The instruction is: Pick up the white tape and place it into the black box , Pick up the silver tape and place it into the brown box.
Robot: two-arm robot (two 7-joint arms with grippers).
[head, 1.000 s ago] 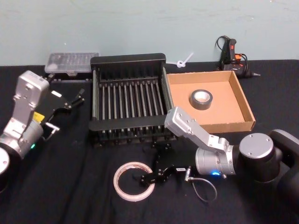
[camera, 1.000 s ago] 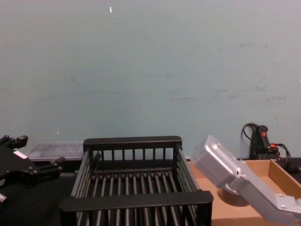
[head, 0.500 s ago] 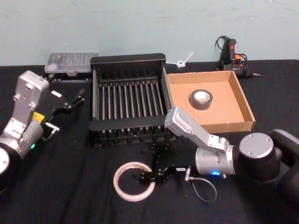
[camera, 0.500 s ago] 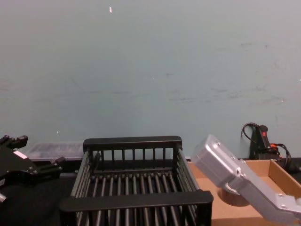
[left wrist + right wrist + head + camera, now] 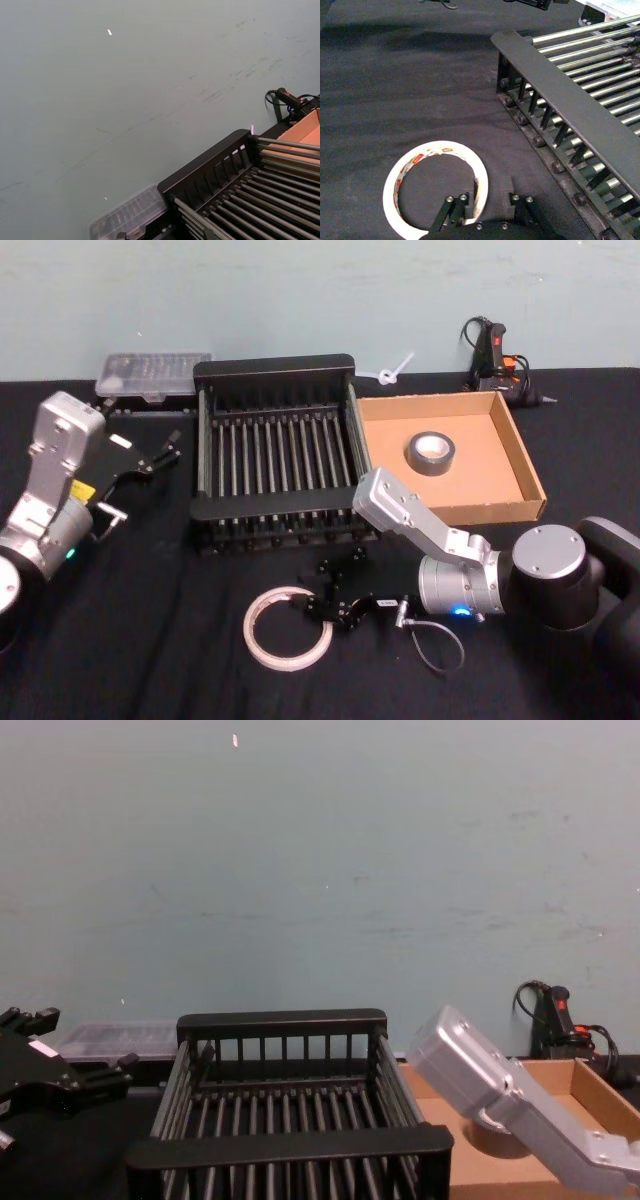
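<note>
On the black cloth at about six o'clock from the black box (image 5: 273,451), the white tape (image 5: 287,628) lay flat, well short of the crate's near rail. The right gripper (image 5: 322,598) sat at the ring's twelve o'clock edge. In the right wrist view its fingers (image 5: 454,210) stood narrowly apart astride the band, one inside the ring and the other outside it, and whether the pads had begun to pinch the tape I could not tell. The ring itself looked to be resting on the cloth, not lifted.

The silver tape (image 5: 431,452) already lay inside the brown box (image 5: 523,472), which stood at three o'clock of the black box, the two just beside each other. That half of the task looked done.

The left gripper (image 5: 158,453) was parked at nine o'clock of the crate, near a clear plastic case (image 5: 153,374), with its jaws spread and nothing between them.

By my reading, the step in hand was the grasp on the white tape. The next move would call for closing firmly on the thin band, raising it clear of the near rail, carrying it toward twelve o'clock and letting go above the slatted floor. A thin ring held by one edge may tilt or slip.
</note>
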